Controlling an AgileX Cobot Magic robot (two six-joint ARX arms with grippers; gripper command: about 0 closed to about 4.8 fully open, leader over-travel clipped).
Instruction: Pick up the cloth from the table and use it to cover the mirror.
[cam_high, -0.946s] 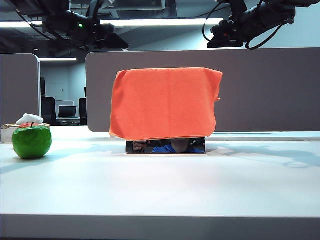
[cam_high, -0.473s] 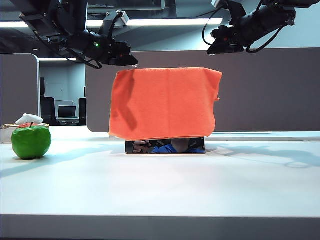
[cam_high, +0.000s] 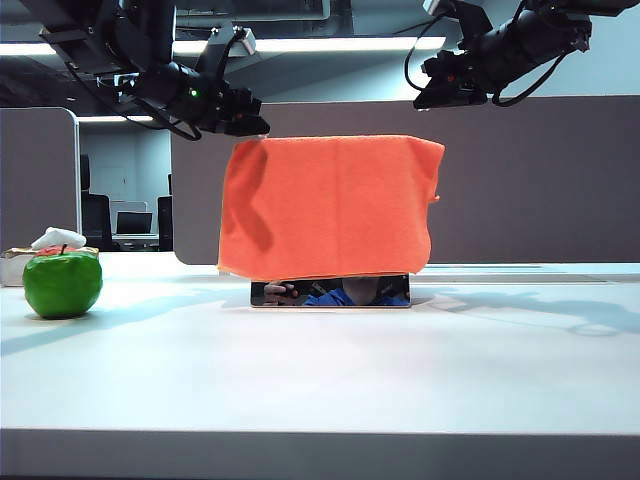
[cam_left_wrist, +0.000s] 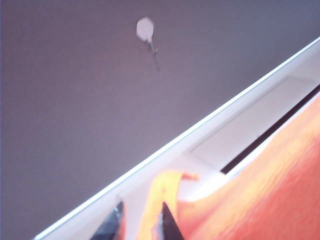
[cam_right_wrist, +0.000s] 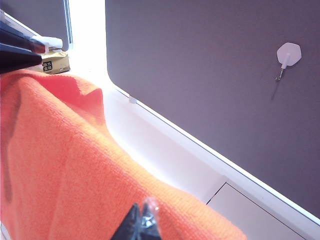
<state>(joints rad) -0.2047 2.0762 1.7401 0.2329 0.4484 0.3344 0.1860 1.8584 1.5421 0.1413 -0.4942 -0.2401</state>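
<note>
The orange cloth (cam_high: 330, 205) hangs over the mirror (cam_high: 330, 292) at the middle of the white table (cam_high: 320, 380). Only the mirror's dark bottom strip shows below the cloth's hem. My left gripper (cam_high: 255, 127) sits at the cloth's upper left corner. In the left wrist view that gripper (cam_left_wrist: 142, 222) stands open, with a raised fold of cloth (cam_left_wrist: 160, 192) between its fingertips and a gap on one side. My right gripper (cam_high: 425, 100) hovers just above the upper right corner. In the right wrist view it (cam_right_wrist: 144, 220) is shut and empty over the cloth (cam_right_wrist: 60, 165).
A green apple (cam_high: 62, 283) stands at the table's left, with a tissue box (cam_high: 12, 262) behind it. A grey partition (cam_high: 540, 180) rises right behind the mirror and carries a small white hook (cam_right_wrist: 289, 54).
My left arm has come down and to the right, to the cloth's upper left corner. My right gripper has dropped slightly. The cloth has stayed on the mirror.
</note>
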